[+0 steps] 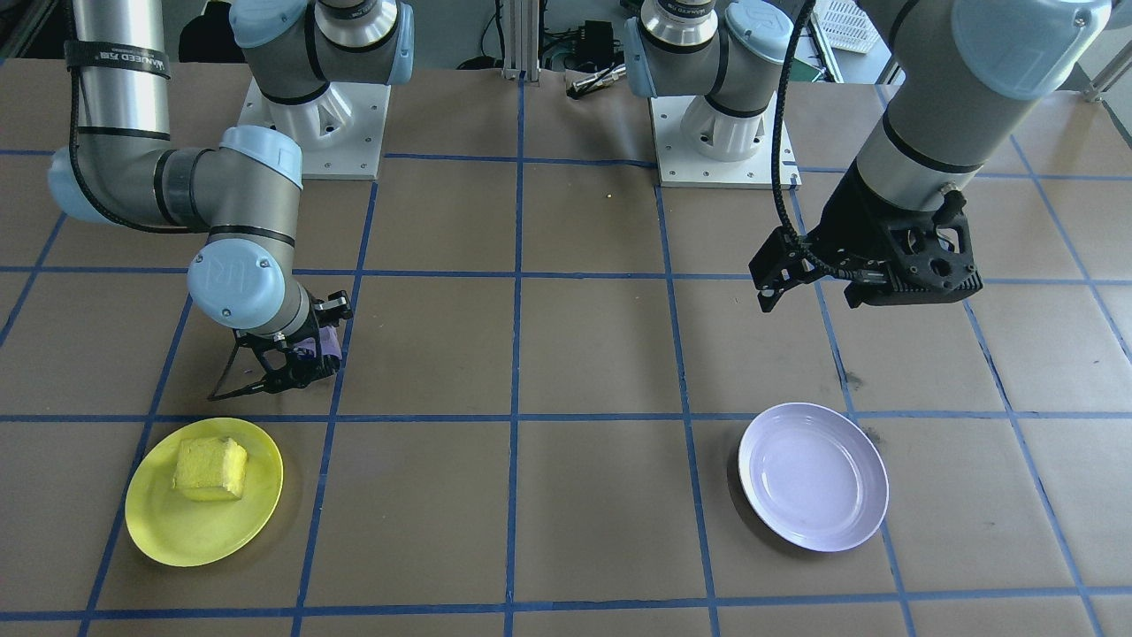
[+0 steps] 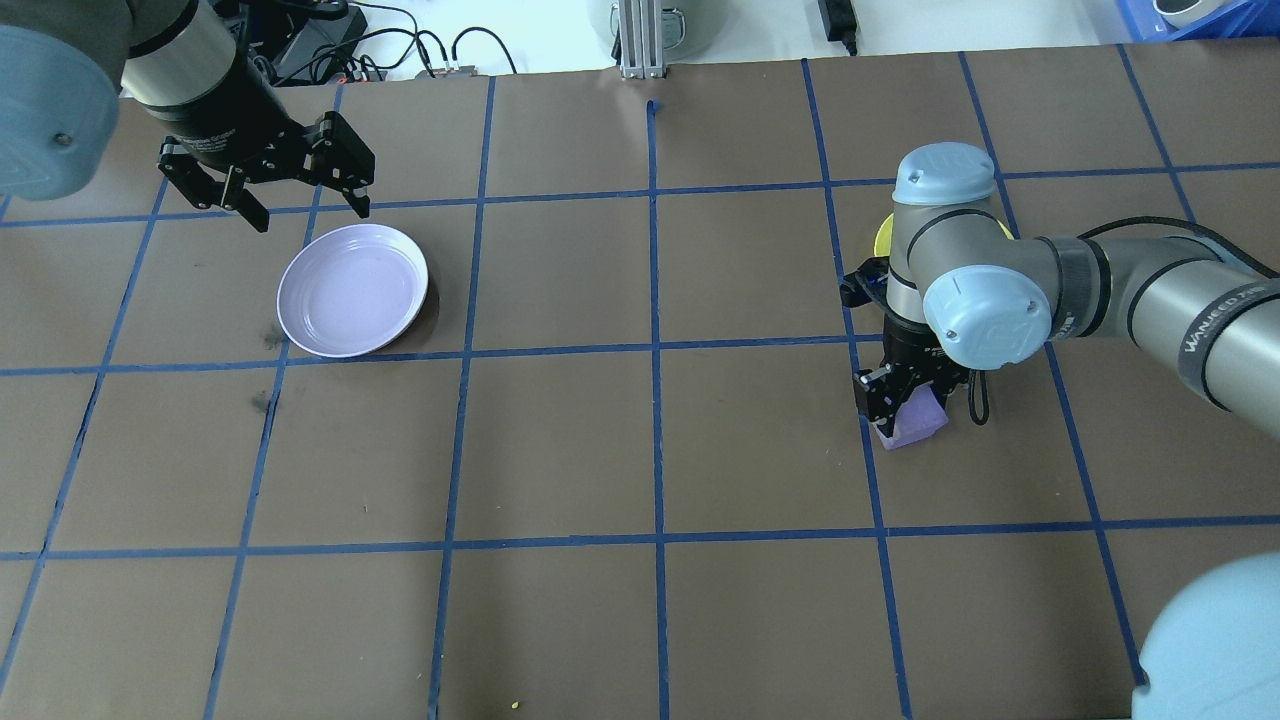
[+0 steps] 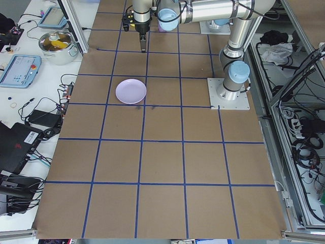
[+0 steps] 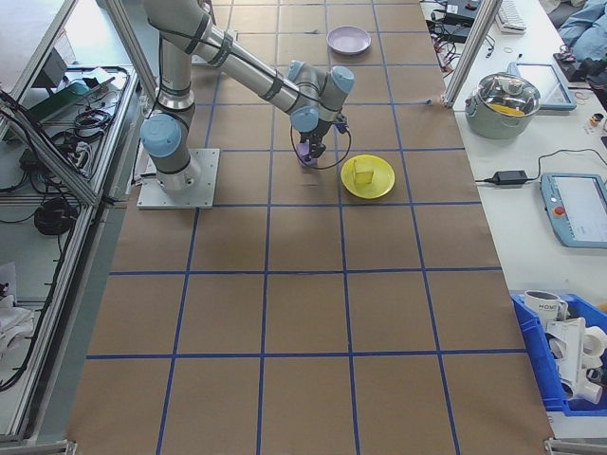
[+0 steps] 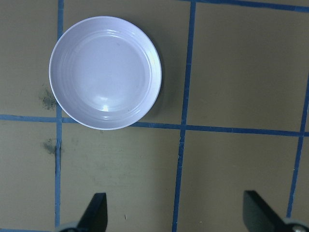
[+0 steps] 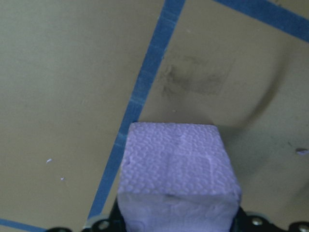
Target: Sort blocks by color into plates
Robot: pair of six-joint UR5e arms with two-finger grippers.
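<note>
My right gripper [image 2: 900,408] is shut on the purple block [image 2: 922,422], low over the table; its rough top shows low in the right wrist view [image 6: 178,169]. Whether the block touches the table, I cannot tell. Just past it lies the yellow plate [image 1: 172,531] with the yellow block [image 1: 210,469] resting in it; in the overhead view my right wrist hides most of this plate [image 2: 881,236]. The lavender plate [image 2: 352,290] sits on the other side with nothing in it. My left gripper [image 2: 265,195] hangs open above and beyond that plate, its fingertips [image 5: 96,212] spread wide.
Brown table cover with a blue tape grid. The two arm bases [image 1: 314,115] [image 1: 721,133] stand at the robot's edge. Dark smudges [image 5: 48,99] mark the cover beside the lavender plate. A pot [image 3: 57,43] and tablets sit off the table's far side.
</note>
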